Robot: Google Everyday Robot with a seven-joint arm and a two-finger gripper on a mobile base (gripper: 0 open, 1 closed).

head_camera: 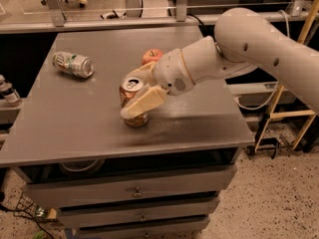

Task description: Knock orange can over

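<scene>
The orange can (pixel 132 85) stands on the grey table (pixel 75 128), a little front of centre, its silver top showing. My gripper (pixel 129 95) has reached it from the right and is open. One pale finger (pixel 143 102) crosses the can's front face. The other finger (pixel 141 72) lies behind the can's top edge. The can sits between the two fingers and looks upright or tilted only slightly. The white arm (pixel 249 44) stretches in from the upper right.
A green-and-white can (pixel 73 64) lies on its side at the table's back left. A red apple (pixel 152 56) sits behind the gripper. A small bottle (pixel 9 93) stands off the left edge. Drawers (pixel 134 190) are under the table. A wooden ladder (pixel 286 108) stands at right.
</scene>
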